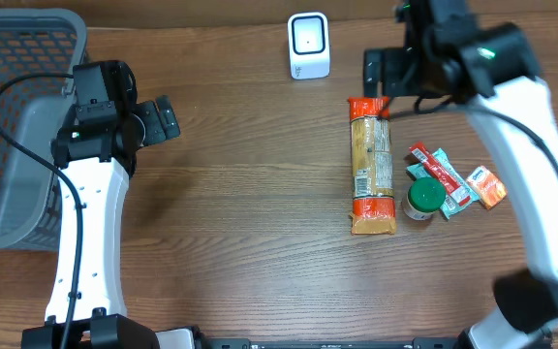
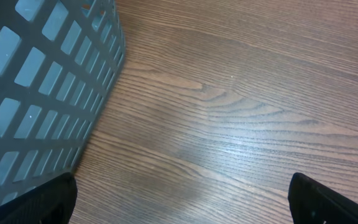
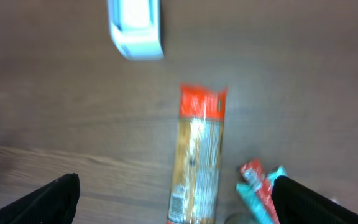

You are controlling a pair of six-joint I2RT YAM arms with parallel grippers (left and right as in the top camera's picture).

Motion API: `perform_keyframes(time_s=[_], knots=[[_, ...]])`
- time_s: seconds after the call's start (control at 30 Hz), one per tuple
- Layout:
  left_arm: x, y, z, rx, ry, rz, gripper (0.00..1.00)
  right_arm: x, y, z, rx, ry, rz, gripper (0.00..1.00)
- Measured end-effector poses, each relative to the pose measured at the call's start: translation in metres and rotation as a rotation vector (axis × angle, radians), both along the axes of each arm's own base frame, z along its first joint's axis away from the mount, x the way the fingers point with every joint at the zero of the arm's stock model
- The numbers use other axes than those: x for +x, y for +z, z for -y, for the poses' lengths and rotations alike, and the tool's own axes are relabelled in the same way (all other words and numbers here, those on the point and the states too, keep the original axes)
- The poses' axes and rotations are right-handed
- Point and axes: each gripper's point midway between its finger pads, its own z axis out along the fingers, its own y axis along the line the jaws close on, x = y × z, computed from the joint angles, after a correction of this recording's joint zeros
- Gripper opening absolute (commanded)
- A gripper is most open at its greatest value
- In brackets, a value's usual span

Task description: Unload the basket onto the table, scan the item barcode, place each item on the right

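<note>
The right pincer [image 1: 380,72] hovers spread wide and empty over the far end of the long pasta packet with orange-red ends [image 1: 372,160]. The packet lies flat on the brown wooden tabletop [image 1: 240,194], near the small white barcode scanner [image 1: 309,46]. The left pincer [image 1: 166,118], also spread and empty, hangs beside the grey plastic mesh basket [image 1: 13,126].

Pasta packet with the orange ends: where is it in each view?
Overhead: pasta packet right of centre, running top to bottom.
Left wrist: not in it.
Right wrist: pasta packet lower centre, blurred.
Shared landmark: white scanner, up-left of the packet in both.
</note>
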Motion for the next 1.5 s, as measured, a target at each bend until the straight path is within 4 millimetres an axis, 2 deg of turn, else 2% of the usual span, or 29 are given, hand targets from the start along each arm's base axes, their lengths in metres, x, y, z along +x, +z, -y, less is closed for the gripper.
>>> perform_keyframes(time_s=[0.17, 0.27, 0.43, 0.53, 0.73, 0.87, 0.97, 1.0, 1.07, 1.33, 1.5], knots=[[0.0, 0.0, 0.0, 0.0, 0.0, 0.0, 1.0, -0.048, 0.088, 0.018, 0.029, 0.053, 0.233, 1.0], [0.0, 0.0, 0.0, 0.0, 0.0, 0.0, 1.0, -0.08, 0.127, 0.031, 0.044, 0.061, 0.346, 1.0], [0.0, 0.0, 0.0, 0.0, 0.0, 0.0, 1.0, -0.124, 0.159, 0.052, 0.065, 0.05, 0.475, 1.0], [0.0, 0.0, 0.0, 0.0, 0.0, 0.0, 1.0, -0.143, 0.167, 0.067, 0.077, 0.02, 0.556, 1.0], [0.0, 0.0, 0.0, 0.0, 0.0, 0.0, 1.0, -0.189, 0.153, 0.098, 0.096, -0.052, 0.712, 1.0], [0.0, 0.0, 0.0, 0.0, 0.0, 0.0, 1.0, -0.217, 0.142, 0.111, 0.116, -0.087, 0.838, 1.0], [0.0, 0.0, 0.0, 0.0, 0.0, 0.0, 1.0, -0.228, 0.121, 0.117, 0.121, -0.106, 0.903, 1.0], [0.0, 0.0, 0.0, 0.0, 0.0, 0.0, 1.0, -0.23, 0.108, 0.118, 0.126, -0.11, 0.936, 1.0], [0.0, 0.0, 0.0, 0.0, 0.0, 0.0, 1.0, -0.229, 0.1, 0.118, 0.131, -0.111, 0.953, 1.0], [0.0, 0.0, 0.0, 0.0, 0.0, 0.0, 1.0, -0.209, 0.078, 0.106, 0.206, -0.074, 1.211, 1.0], [0.0, 0.0, 0.0, 0.0, 0.0, 0.0, 1.0, -0.205, 0.06, 0.099, 0.246, -0.033, 1.337, 1.0]])
